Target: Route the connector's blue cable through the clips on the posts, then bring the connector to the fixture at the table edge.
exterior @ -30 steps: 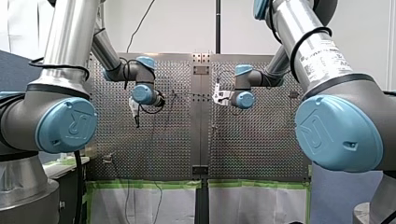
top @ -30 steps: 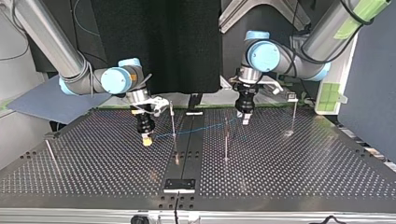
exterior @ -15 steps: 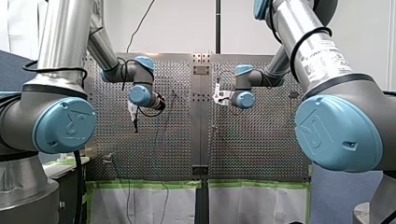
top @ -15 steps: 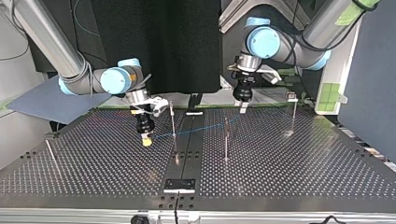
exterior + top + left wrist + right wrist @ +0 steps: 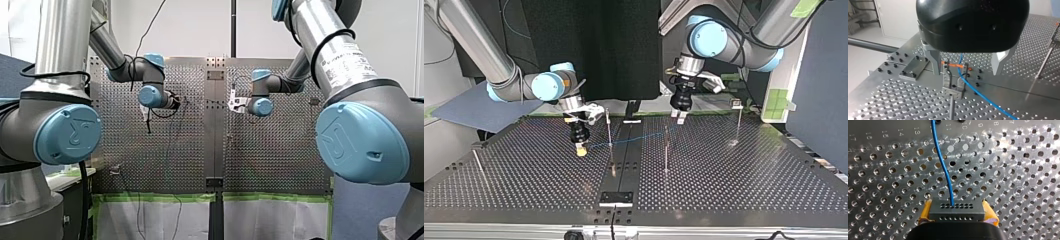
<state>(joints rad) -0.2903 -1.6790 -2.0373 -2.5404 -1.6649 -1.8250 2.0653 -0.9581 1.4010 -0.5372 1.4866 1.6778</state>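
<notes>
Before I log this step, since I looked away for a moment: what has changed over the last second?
My left gripper has risen away from the blue cable, its fingers now open, with the clip ahead of them. My right gripper stayed put, shut on the connector. The cable and the posts have not moved.

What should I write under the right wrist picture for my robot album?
My right gripper with yellow pads clamps the grey connector, its blue cable trailing ahead over the perforated table.
</notes>
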